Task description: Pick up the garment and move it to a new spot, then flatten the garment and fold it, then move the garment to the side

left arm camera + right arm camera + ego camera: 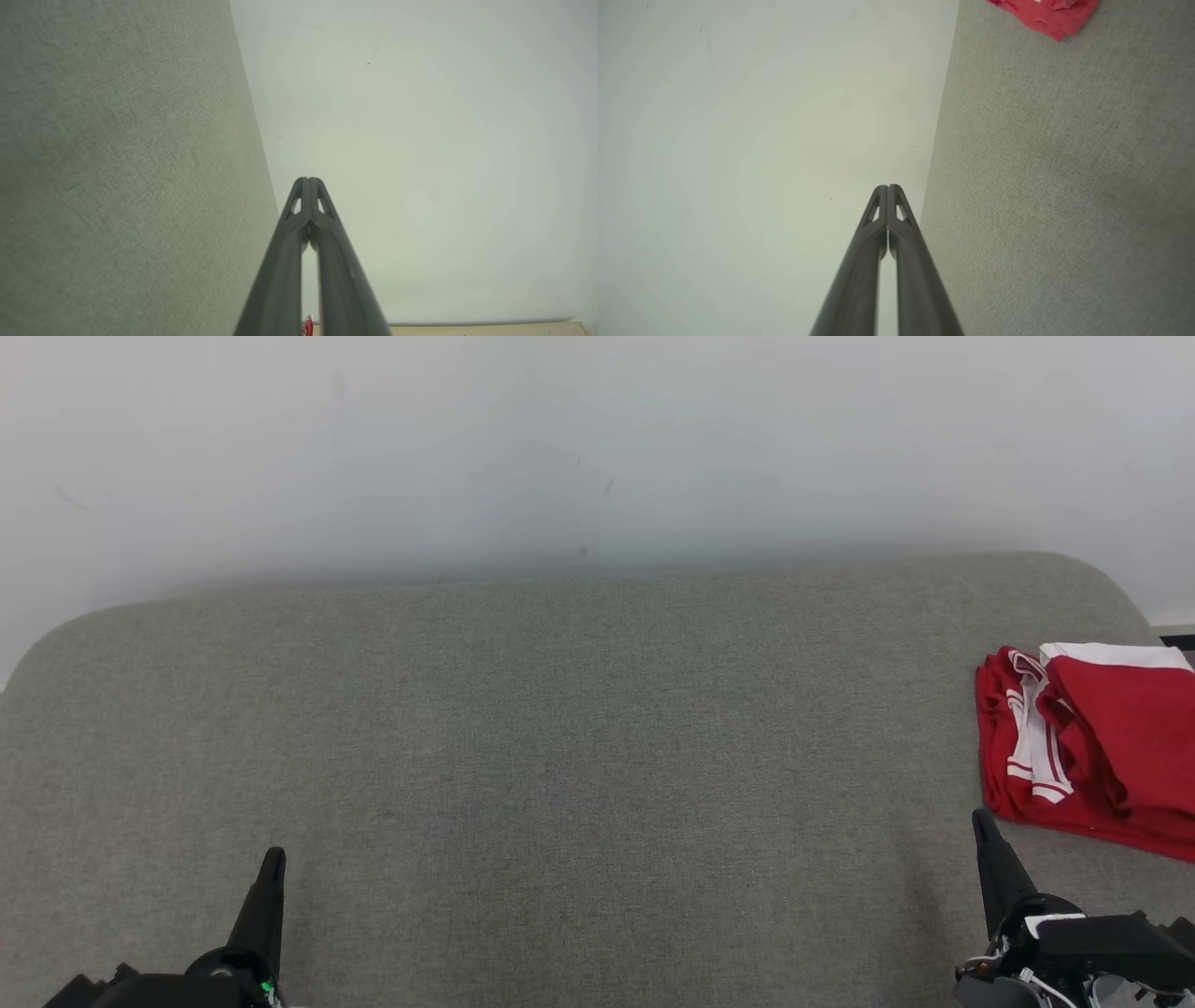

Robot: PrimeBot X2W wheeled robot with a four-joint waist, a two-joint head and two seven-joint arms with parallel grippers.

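I count one garment (1092, 747), red with white stripes, lying folded at three o'clock on the grey padded surface (560, 756), near its right edge. There are two grippers: the left gripper (274, 857) at seven o'clock and the right gripper (980, 819) at five o'clock. Each has its fingers pressed together, gripping nothing. The right tip is near the garment's seven-o'clock corner, not touching it.

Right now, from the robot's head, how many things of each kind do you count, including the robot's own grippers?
garment, red with white trim, lying at the right: 1
grippers, the left gripper and the right gripper, both shut and holding nothing: 2
grey fabric surface: 1
Total: 4
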